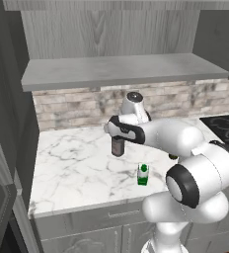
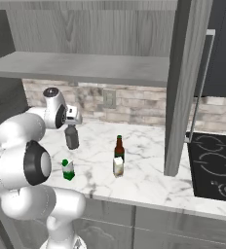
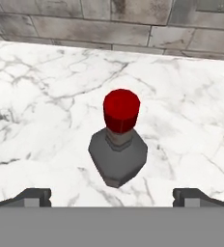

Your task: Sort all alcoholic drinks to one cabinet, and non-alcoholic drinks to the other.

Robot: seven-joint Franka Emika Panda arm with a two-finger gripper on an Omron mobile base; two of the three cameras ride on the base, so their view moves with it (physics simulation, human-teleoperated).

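Observation:
A tall clear-grey bottle [image 3: 118,157] with a red cap [image 3: 121,111] stands upright on the marble counter [image 1: 72,163]. My gripper [image 3: 115,198] hangs open just above it, one fingertip on each side and nothing held. From the base, the gripper [image 1: 117,137] [image 2: 72,125] points down over the same bottle [image 1: 118,147] [image 2: 72,138]. A green and white carton [image 1: 143,174] [image 2: 67,169] sits nearer the front edge. A slim brown bottle [image 2: 119,148] stands with a cream carton [image 2: 118,167] right in front of it. The wide cabinet's long grey shelf [image 1: 121,69] [image 2: 85,65] runs above. The other cabinet's niche is out of view.
A grey wood-grain upright panel [image 2: 183,87] with a long handle stands right of the drinks. A black cooktop [image 2: 215,165] [image 1: 225,126] lies at the right. A stone backsplash [image 1: 77,106] lines the back. A dark tall unit [image 1: 0,148] borders the counter's left end.

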